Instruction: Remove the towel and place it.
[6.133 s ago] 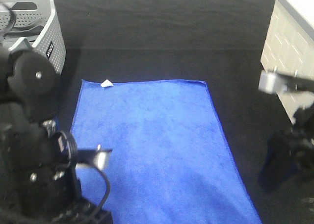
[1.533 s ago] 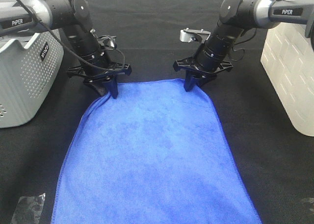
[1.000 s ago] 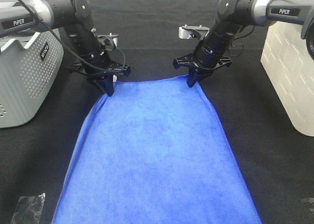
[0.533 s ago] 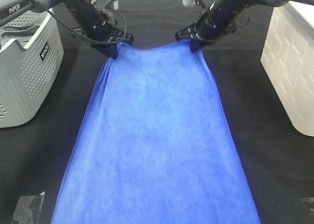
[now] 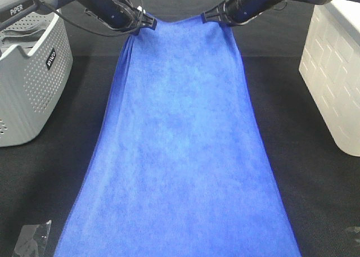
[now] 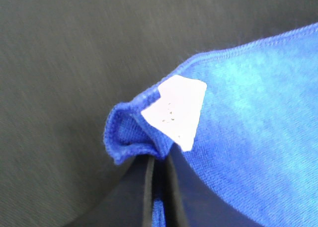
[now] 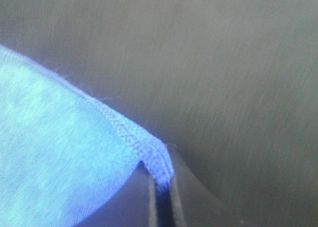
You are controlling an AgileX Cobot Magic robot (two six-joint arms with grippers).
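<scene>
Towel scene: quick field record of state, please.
towel: blue towel, far edge lifted, near part spread on the black table
left tool: left tool shut on the corner bearing the white tag
right tool: right tool shut on the other far corner
left side: grey perforated basket
right side: white bin

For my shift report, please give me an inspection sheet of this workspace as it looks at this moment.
Surface: black cloth table, mostly covered by the towel.
Job's things: blue towel, far edge lifted by both corners; white tag at the left corner.
Clutter: clear plastic scrap at the near left.
Grippers: left gripper and right gripper each shut on a towel corner.
Cables: black cable along the left arm.
Surroundings: grey basket at left, white bin at right.
</scene>
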